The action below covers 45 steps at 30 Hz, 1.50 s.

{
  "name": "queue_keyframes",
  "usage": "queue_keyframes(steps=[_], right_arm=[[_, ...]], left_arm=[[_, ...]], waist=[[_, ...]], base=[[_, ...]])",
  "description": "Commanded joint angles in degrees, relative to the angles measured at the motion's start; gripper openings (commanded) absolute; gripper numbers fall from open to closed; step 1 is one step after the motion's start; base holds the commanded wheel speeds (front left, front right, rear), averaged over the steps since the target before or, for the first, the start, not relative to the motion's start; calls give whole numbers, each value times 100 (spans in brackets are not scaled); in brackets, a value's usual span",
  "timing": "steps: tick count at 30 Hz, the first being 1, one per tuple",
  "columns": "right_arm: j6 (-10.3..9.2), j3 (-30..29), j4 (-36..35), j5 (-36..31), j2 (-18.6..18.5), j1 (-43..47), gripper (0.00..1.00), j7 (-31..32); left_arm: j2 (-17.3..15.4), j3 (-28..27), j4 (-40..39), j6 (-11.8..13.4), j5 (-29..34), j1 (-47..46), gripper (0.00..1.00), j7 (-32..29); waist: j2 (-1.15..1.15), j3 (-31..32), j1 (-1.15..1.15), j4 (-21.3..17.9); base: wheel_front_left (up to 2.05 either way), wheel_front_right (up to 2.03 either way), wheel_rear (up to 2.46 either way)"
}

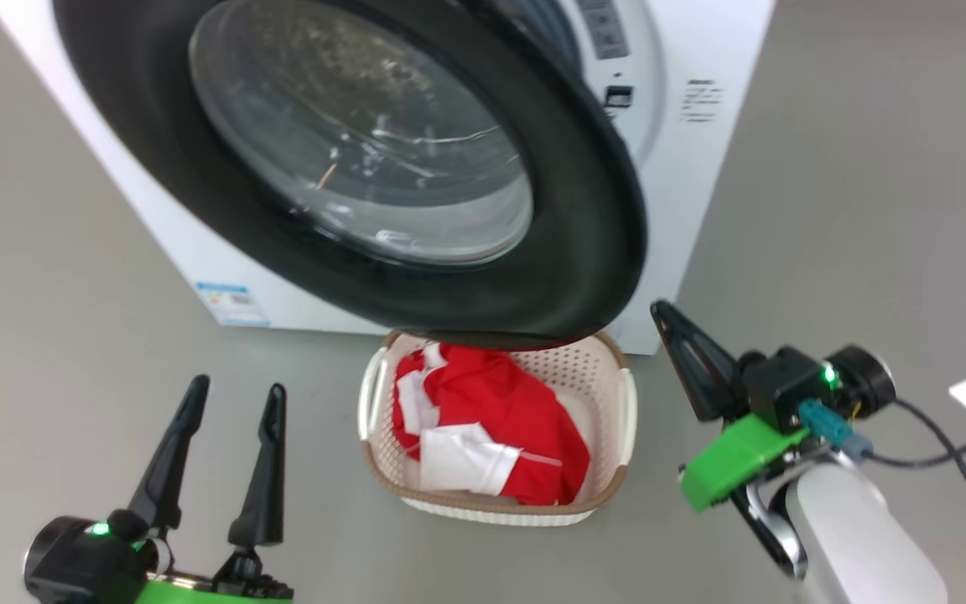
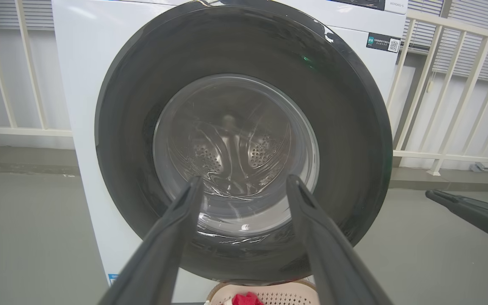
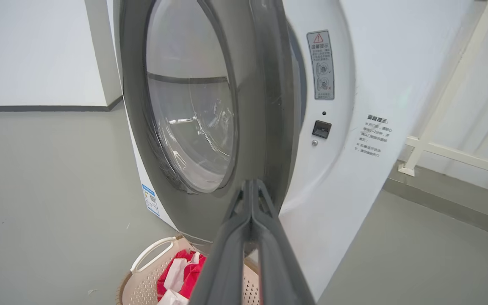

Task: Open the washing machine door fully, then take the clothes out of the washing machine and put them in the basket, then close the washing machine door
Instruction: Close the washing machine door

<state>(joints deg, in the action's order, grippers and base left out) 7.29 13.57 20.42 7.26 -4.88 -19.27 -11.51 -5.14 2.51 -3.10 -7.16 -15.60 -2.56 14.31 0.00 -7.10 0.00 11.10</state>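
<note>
Washing machine door (image 1: 357, 143): upper centre, ajar, overhanging the basket (image 1: 617, 394) at lower centre.
Clothes (image 1: 500, 411): red, in the basket.
Right hand (image 1: 661, 310): fingers pressed together, empty, beside the door's edge (likely placed to push it shut).
Left hand (image 1: 237, 387): lower left, spread wide, empty.

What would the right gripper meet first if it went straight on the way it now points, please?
Probably the door, at its black rim: the shut right gripper points at the rim's lower edge, though how near it is remains unclear.
</note>
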Motion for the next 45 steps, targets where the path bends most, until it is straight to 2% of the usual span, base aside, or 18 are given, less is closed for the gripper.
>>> queue_keyframes(steps=[1,8,17,25,31,39,45], right_arm=[[20,158,-68,71,2,-304,0,2],[20,269,336,168,-71,-947,0,-15],[20,185,820,28,-178,-1549,0,-150],[20,-108,1172,-115,-189,-2033,0,-277],[20,-262,1440,-85,-372,-2548,0,-322],[20,-96,1847,-26,-593,-3487,0,-345],[20,-12,1932,-14,-597,-3987,0,-347]], left_arm=[[-50,-140,-160,-29,-32,-230,100,69],[-71,42,-61,-32,-104,-407,100,69],[-77,154,-16,-32,-144,-521,100,69],[-31,164,-66,-32,-202,-614,100,69],[26,201,-107,-33,-255,-770,100,69],[106,155,-97,-33,-300,-984,100,69],[140,226,-65,-33,-255,-1150,100,69]], waist=[[0,-244,0,287],[0,-469,0,580],[0,-680,0,771],[0,-966,0,792],[0,-1319,0,775],[0,-1771,0,685],[0,-1963,0,618]], base=[[0,0,0],[0,0,0],[0,0,0],[0,0,0],[0,0,0],[0,0,0],[0,0,0]])
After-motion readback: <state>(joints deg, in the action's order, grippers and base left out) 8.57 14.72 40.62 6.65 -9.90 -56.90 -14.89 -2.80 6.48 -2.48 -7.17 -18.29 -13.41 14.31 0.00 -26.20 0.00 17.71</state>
